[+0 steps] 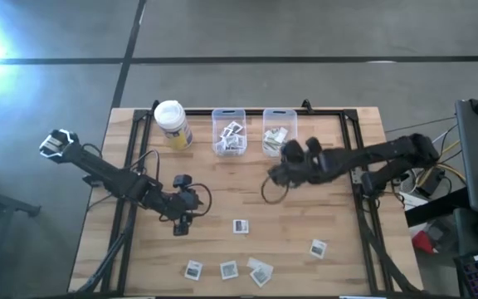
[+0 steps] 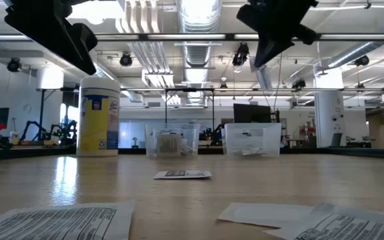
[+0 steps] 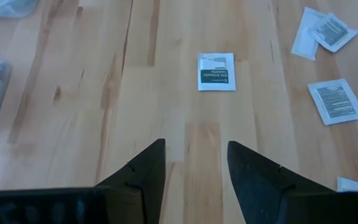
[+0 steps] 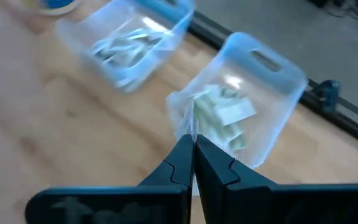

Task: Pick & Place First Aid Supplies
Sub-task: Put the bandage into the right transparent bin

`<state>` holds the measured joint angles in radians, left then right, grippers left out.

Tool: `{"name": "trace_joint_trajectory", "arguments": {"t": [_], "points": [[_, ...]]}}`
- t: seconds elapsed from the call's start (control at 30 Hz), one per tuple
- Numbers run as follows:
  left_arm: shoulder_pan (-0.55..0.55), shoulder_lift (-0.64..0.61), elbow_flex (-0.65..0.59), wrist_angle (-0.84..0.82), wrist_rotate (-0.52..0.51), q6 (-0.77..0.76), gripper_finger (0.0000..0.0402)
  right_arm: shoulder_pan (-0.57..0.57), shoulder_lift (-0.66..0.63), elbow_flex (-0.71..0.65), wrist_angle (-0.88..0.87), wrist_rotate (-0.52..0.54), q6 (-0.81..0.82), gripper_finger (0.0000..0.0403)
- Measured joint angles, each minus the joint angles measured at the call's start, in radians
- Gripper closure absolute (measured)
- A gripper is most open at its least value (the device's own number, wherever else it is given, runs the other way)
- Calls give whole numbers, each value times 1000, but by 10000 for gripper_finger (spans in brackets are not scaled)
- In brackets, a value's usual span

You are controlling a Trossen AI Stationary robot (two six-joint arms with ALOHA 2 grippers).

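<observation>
Now the square packet [image 3: 216,72], at 12 o'clock of the left gripper [image 3: 196,163] w/ fingers apart, should be straddled squarely before closing; right gripper [image 4: 194,163], pinched together, is kept near the bins.

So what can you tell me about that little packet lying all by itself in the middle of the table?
The lone packet is small, square and white, papery-looking, with a dark printed patch and a line of tiny print above it. It lies flat on the bare wooden table, apart from the other packets, touching nothing else. The left gripper hovers short of it, fingers open and pointed its way.
</observation>
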<state>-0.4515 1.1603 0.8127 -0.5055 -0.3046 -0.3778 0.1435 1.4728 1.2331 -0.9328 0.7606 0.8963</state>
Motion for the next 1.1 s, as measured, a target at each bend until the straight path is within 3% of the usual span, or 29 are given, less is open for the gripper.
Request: {"name": "trace_joint_trajectory", "arguments": {"t": [0.3,0.5,1.1], "points": [[-16,1,0,-4,0,-20,236,-216,-13,0,44,-4,-125,394],[-23,1,0,-4,0,-43,236,-340,31,0,57,-134,-203,394],[-33,2,0,0,0,-98,236,-503,120,0,192,-383,-309,394]]}}
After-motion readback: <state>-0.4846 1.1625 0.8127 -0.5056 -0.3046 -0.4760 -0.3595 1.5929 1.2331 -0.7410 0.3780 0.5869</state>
